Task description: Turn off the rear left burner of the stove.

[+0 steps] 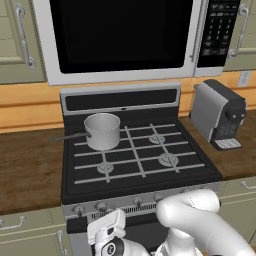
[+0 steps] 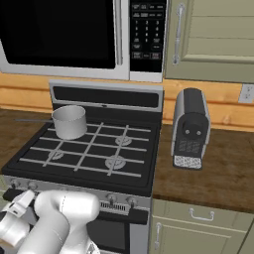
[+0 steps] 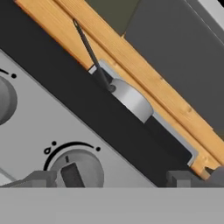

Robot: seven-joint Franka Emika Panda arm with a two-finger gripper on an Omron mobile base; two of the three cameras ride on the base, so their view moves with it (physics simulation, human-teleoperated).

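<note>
Hand view: my tool [image 3: 114,177] sits wide at a knob [image 3: 77,168], lower left.
Stove [image 1: 140,172] carries a pot [image 1: 102,131] upper left.

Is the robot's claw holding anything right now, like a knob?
No, nothing is held. The claw is open in front of the stove, with one round knob between its tips, not yet gripped.

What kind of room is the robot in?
A kitchen, though a computer-drawn one. You can tell by the black stove with a pot on it, the microwave above, and a coffee machine on the counter.
</note>
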